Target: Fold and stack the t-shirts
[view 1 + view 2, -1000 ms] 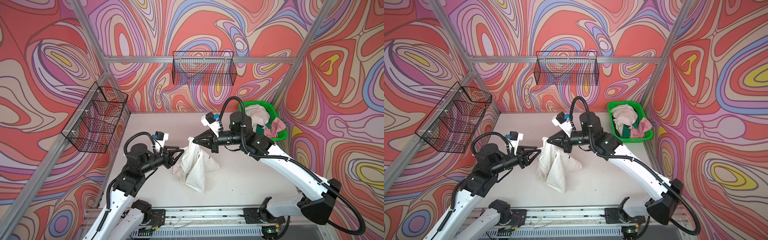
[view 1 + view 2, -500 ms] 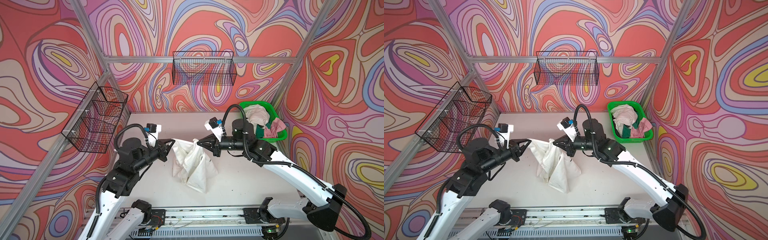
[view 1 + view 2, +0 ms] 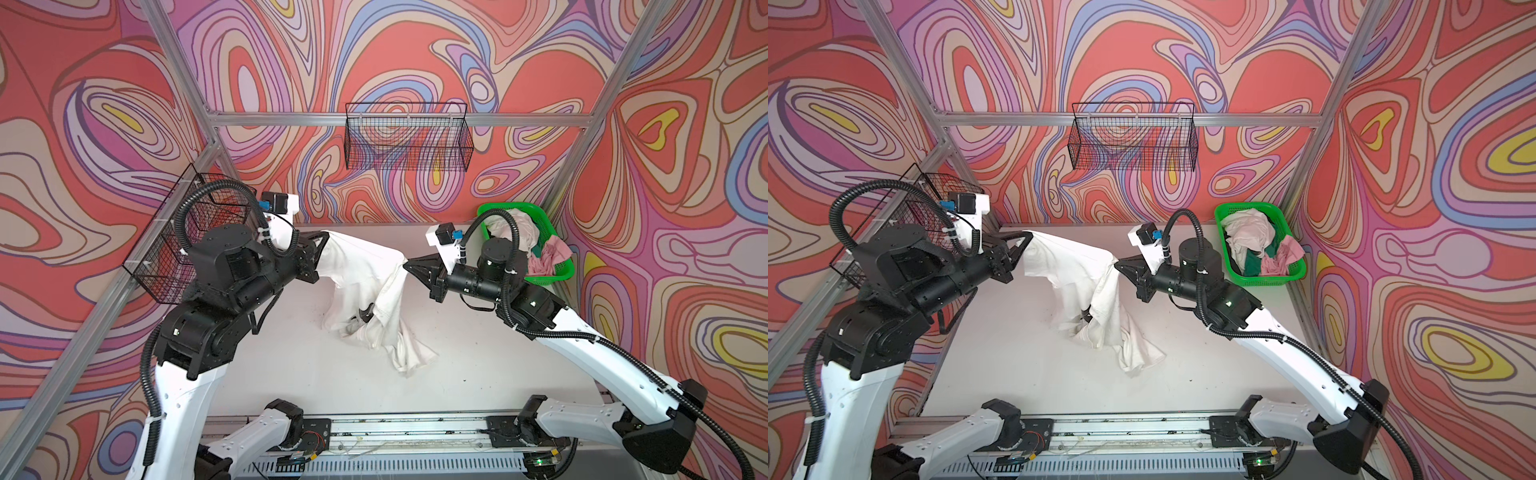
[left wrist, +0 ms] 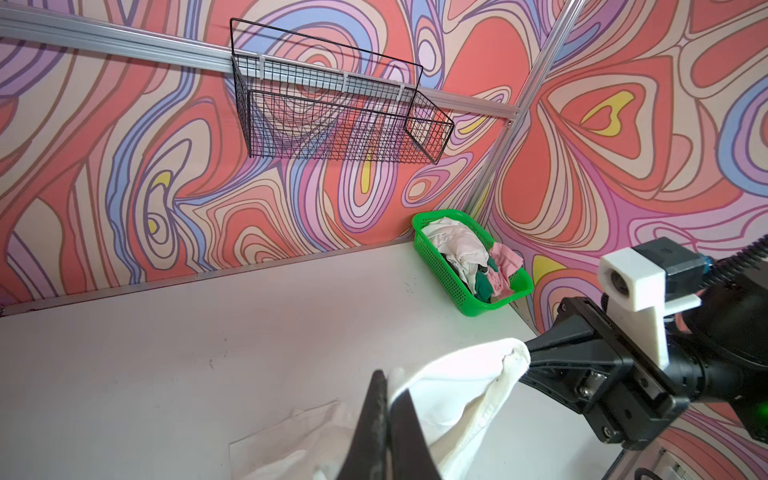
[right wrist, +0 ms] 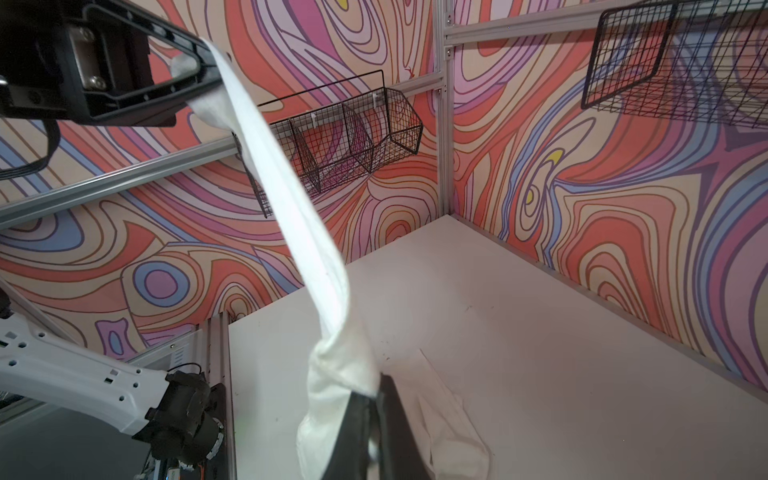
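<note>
White t-shirt [image 3: 361, 257] held up, left jaws clamped on one end, right jaws clamped opposite

White links [image 3: 582, 345], black joints [image 3: 224, 257], ribbed cables [image 3: 146, 386], perhaps a green light [image 4: 762, 409].

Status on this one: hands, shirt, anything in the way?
Left hand, right hand shut on white t-shirt, stretched between them. Lower part bunched on table. Nothing in the way.
</note>
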`<state>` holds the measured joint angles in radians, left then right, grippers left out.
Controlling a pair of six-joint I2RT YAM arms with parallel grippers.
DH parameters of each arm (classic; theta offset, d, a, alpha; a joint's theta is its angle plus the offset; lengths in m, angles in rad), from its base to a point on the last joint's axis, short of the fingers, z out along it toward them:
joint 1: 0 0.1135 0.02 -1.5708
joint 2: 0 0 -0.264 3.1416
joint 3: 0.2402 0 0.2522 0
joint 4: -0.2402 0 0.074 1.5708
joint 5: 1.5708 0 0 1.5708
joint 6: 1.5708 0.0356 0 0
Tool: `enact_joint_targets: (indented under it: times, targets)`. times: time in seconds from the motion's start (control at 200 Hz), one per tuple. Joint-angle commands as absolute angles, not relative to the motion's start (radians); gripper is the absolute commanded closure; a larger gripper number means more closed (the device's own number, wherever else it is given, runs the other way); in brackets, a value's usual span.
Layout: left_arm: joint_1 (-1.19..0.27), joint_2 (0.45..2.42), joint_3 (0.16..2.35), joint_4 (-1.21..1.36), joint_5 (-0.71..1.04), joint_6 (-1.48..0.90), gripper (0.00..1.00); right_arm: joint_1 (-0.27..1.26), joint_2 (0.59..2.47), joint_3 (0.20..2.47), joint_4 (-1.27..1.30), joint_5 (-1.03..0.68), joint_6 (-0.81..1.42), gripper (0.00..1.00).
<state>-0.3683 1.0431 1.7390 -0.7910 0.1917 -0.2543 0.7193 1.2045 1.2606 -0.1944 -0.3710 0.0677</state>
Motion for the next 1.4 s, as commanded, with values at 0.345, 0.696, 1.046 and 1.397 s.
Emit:
enact_joint_targets:
  times: [0.345,0.696,1.046,1.397]
  targets:
    - [-0.35,1.057,1.808,-0.776,0.204,-0.5,1.0,0.693,1.229,1.255,-0.376,-0.224,0.035,0.91]
    - [-0.351,1.095,1.789,-0.823,0.274,-0.49,1.0,0.695,1.236,1.218,-0.273,-0.402,0.163,0.4]
    - [-0.351,1.068,1.662,-0.832,0.215,-0.463,1.0,0.829,1.298,1.078,-0.069,-0.487,0.282,0.33]
    - [-0.351,1.087,1.666,-0.817,0.228,-0.478,1.0,0.972,1.437,1.039,0.017,-0.207,0.257,0.33]
